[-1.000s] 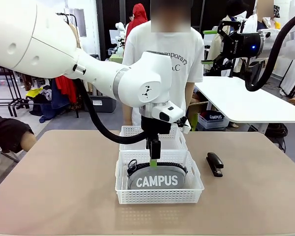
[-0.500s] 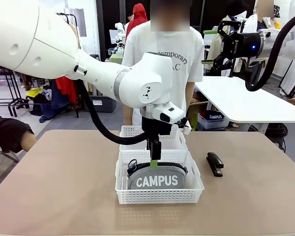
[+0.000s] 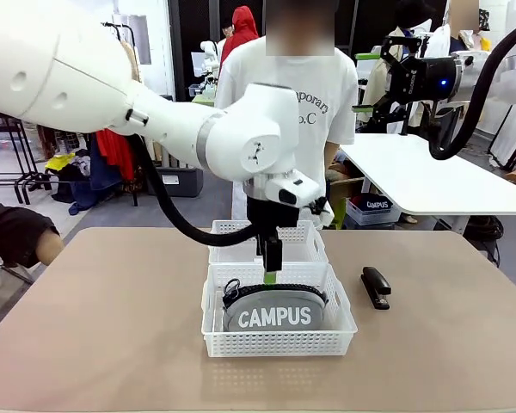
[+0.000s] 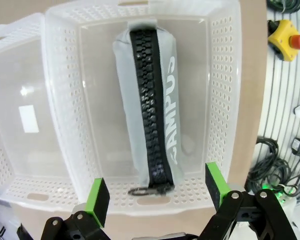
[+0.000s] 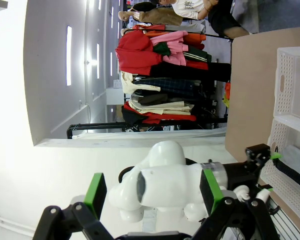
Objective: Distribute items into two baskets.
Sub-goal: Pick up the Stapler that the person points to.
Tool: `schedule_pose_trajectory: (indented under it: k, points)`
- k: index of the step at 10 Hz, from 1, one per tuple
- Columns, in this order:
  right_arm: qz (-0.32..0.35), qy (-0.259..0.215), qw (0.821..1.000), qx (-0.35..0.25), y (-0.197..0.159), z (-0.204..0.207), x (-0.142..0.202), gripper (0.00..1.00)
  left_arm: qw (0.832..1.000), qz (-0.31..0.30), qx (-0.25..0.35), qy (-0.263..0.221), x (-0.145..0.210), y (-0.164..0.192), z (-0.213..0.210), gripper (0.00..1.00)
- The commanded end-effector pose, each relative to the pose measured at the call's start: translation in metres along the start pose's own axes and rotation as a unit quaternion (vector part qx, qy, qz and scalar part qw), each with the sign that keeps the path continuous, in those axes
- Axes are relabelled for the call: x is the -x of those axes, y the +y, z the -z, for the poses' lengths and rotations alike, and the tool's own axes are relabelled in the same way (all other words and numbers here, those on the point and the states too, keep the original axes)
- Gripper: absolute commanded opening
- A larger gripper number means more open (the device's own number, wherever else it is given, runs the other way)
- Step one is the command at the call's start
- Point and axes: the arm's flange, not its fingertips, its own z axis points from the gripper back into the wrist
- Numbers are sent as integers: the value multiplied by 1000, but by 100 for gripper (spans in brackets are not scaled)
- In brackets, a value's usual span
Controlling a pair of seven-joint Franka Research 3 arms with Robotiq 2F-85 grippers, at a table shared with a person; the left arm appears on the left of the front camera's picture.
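Note:
The grey "CAMPUS" pouch (image 3: 275, 311) lies in the near white basket (image 3: 279, 344), zipper up. In the left wrist view the pouch (image 4: 149, 100) runs along this basket (image 4: 65, 125), free of the fingers. My left gripper (image 3: 269, 274) hangs open just above the pouch's back edge, its green pads (image 4: 97, 196) spread wide. The second basket (image 3: 228, 231) stands right behind the first, with its clear bottom (image 4: 15, 125) showing. A black stapler (image 3: 375, 286) lies on the table to the right of the baskets. My right gripper (image 3: 365, 82) is held high at the far right, open (image 5: 151, 190) and holding nothing.
A person in a white T-shirt (image 3: 288, 112) stands at the table's far side, behind the baskets. The tan tabletop (image 3: 112, 327) is bare on the left and in front. A white table (image 3: 430, 181) stands behind on the right, with clothes racks beyond.
My left gripper has lifted slightly above the pouch and its wrist has turned a little. The pouch, stapler and right arm have stayed where they were.

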Motion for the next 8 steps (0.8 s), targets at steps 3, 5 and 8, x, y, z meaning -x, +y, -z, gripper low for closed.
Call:
schedule_pose_trajectory:
  k: [3, 5, 8]
  points:
    - [-1, -2, 1000, 0, 1, 0, 0, 100, 997, -48, 19, -58, 59, -3, -82, 100]
    - [-1, -2, 1000, 0, 1, 0, 0, 100, 990, -69, 33, -115, 98, 1, -114, 100]
    - [-1, -2, 1000, 0, 1, 0, 0, 100, 966, -201, 78, -139, 138, 18, -143, 100]
